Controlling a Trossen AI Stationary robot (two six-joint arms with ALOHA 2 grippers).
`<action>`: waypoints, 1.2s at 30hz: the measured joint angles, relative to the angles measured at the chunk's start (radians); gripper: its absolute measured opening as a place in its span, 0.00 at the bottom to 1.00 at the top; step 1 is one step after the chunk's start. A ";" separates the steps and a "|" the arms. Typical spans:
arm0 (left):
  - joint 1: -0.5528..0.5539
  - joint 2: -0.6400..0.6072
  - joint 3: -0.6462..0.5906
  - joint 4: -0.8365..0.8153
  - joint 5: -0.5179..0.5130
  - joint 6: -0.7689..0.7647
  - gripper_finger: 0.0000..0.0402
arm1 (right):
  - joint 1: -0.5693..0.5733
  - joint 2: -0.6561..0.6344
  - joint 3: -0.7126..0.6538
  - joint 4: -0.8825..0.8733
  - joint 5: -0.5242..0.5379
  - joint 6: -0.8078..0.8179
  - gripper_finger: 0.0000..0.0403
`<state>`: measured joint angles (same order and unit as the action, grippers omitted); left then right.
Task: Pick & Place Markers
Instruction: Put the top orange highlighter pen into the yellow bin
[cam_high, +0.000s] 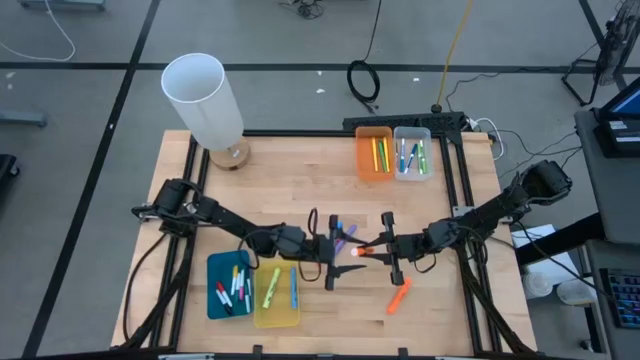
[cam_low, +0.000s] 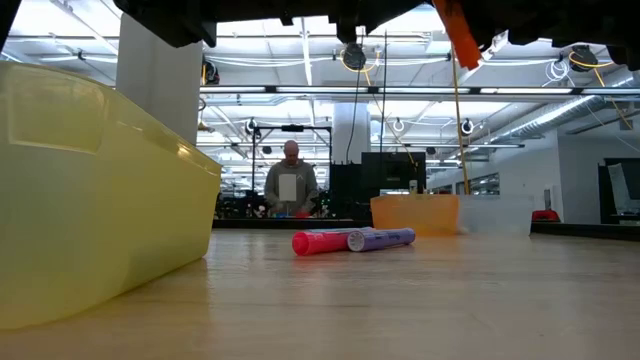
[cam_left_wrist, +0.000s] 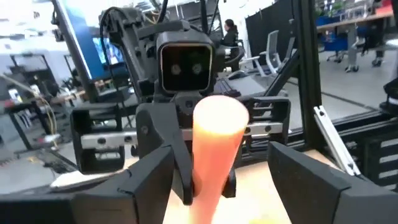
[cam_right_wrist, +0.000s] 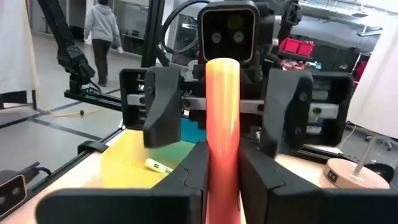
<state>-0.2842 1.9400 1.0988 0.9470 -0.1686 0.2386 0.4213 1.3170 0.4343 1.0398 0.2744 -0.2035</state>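
Right gripper (cam_high: 372, 249) fingers clamp orange highlighter (cam_right_wrist: 222, 124) mid-air; left gripper (cam_high: 340, 252) fingers wide around its end. Light, rigid, slick: you grip mid-barrel.

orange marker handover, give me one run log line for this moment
orange marker: mid-air | right gripper: shut on it | left gripper: open around other end

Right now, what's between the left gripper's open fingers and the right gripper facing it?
An orange marker. The right gripper is shut on it and holds it out between the open fingers of the left gripper. High view and both wrist views show this.
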 joint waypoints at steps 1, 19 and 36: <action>-0.003 -0.002 0.000 0.001 -0.001 0.018 0.63 | 0.000 0.000 0.000 -0.002 -0.001 -0.001 0.11; 0.003 -0.013 0.002 0.041 0.064 0.048 0.16 | -0.003 0.000 0.000 -0.040 0.008 0.040 0.23; -0.127 -0.240 0.001 -0.432 -0.184 0.075 0.16 | -0.004 0.000 0.000 -0.047 0.018 0.078 0.35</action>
<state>-0.4107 1.7000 1.0994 0.5148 -0.3523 0.3136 0.4171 1.3174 0.4343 0.9931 0.2924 -0.1255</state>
